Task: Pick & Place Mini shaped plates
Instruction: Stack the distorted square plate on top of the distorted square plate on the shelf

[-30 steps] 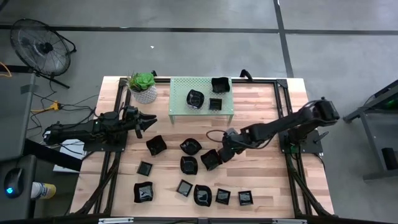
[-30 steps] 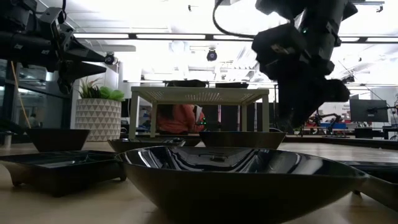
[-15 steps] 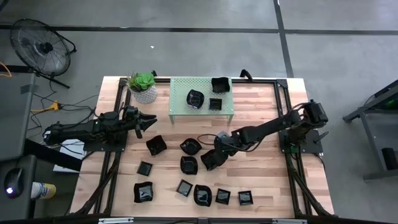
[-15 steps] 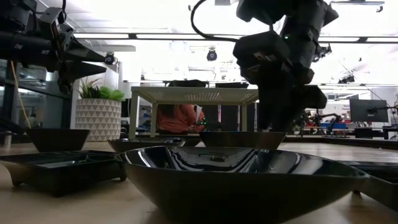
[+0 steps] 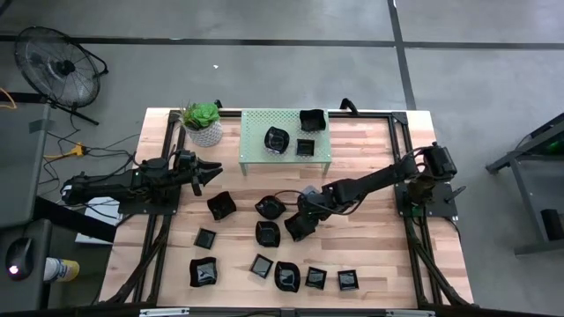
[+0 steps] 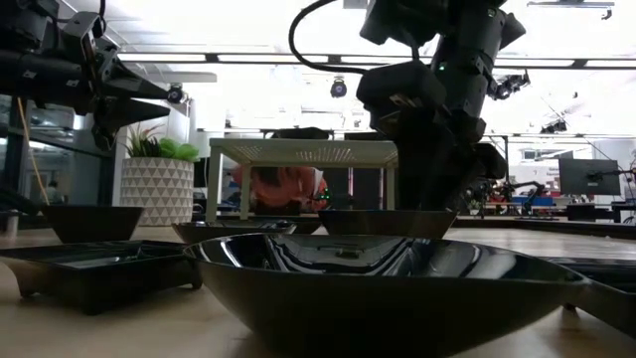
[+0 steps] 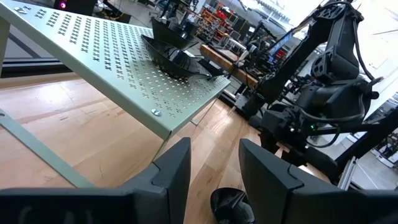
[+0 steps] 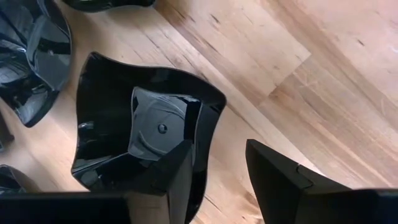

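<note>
While the left gripper [image 5: 214,167] hangs parked at the left-centre of the high view, fingers apart and holding nothing, the right arm reaches diagonally from the right edge of the table [image 5: 370,233] toward the frame's centre. Right gripper [image 5: 298,226] sits low over a square black plate with upturned corners [image 8: 140,127]; in the right wrist view its fingers [image 8: 177,180] are spread, one over the plate's rim and the other over bare wood beside it, not closed on anything. Whether a fingertip touches the rim cannot be told. Just beside it lie a wavy-rimmed plate [image 5: 269,207] and a rounded plate [image 5: 267,233]. Another plate [image 5: 221,205] lies left of centre. A row of small plates [image 5: 286,276] runs along the lower part of the high view. On the pale green perforated shelf [image 5: 256,141] at upper centre stand three plates [image 5: 277,139]. A green plant in a white pot [image 5: 204,121] stands left of the shelf. In the low view a person in an orange top [image 6: 283,187] shows beneath the shelf.
</note>
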Robot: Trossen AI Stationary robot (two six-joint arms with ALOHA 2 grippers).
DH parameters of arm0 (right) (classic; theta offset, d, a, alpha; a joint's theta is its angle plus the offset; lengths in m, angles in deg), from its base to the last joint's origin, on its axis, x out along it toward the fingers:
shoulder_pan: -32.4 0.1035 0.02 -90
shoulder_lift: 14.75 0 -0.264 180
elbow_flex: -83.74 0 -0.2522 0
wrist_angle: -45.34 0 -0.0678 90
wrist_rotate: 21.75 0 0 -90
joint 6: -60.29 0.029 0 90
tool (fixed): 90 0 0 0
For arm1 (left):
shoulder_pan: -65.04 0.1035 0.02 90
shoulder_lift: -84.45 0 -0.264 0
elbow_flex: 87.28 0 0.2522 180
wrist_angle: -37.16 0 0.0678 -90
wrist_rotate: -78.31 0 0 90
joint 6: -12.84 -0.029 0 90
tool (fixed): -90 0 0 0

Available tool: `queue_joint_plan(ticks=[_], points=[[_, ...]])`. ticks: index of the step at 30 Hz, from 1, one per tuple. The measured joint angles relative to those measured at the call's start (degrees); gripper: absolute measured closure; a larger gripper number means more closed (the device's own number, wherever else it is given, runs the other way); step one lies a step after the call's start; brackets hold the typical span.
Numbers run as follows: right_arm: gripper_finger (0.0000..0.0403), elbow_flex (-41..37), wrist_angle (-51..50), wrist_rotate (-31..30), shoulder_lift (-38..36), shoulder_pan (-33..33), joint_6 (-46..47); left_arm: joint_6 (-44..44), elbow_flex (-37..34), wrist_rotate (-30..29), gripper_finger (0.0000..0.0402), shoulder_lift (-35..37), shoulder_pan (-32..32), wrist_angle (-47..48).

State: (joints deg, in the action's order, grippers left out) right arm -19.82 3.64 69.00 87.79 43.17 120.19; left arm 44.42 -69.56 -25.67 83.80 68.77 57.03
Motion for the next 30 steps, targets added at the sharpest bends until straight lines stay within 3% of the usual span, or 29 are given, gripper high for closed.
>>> queue_joint_plan(ticks=[10,30], points=[[0.0281,0.0,-0.1,-0.2,0.0,0.0,-0.4,0.0,0.0,0.0,0.0268,0.0,0.0,0.0],[0.0281,-0.1,1.0,-0.2,1.6,0.1,-0.6,0.0,0.0,0.0,0.0268,0.0,0.0,0.0]])
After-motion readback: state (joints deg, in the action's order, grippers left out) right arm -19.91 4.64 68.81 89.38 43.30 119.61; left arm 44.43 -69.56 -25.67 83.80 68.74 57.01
